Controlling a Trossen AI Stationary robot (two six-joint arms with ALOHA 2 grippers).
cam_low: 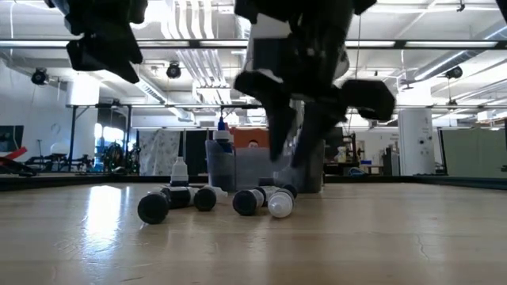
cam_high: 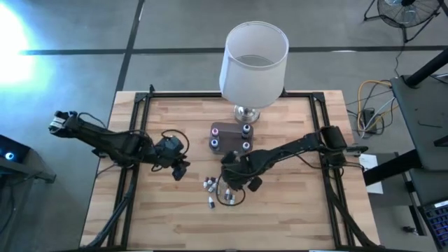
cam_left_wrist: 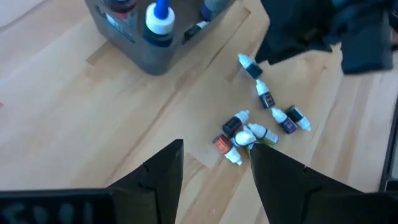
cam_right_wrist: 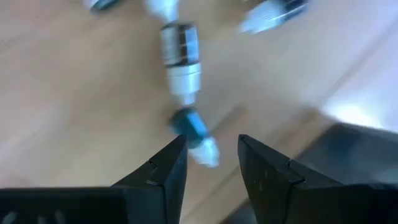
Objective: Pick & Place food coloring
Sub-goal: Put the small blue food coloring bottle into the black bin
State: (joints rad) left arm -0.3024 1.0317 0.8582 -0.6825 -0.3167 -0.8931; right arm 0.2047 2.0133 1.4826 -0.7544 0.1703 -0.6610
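Observation:
Several loose food coloring bottles (cam_high: 209, 186) lie on their sides on the wooden table, near the middle; one (cam_low: 179, 174) stands upright. Others stand in the small clear tub (cam_high: 222, 126) by the lamp's foot. My right gripper (cam_right_wrist: 211, 140) hangs open just above the loose bottles, fingers pointing down, and a blue-bodied bottle (cam_right_wrist: 191, 127) with a white tip lies on the table below its fingertips. My left gripper (cam_high: 180, 169) is open and waits in the air to the left of the cluster (cam_left_wrist: 261, 121).
A big lamp with a white shade (cam_high: 253, 59) stands at the far middle of the table, its foot right behind the tub (cam_left_wrist: 143, 56). Black rails run along the table's left, right and far edges. Bare wood lies toward the near edge.

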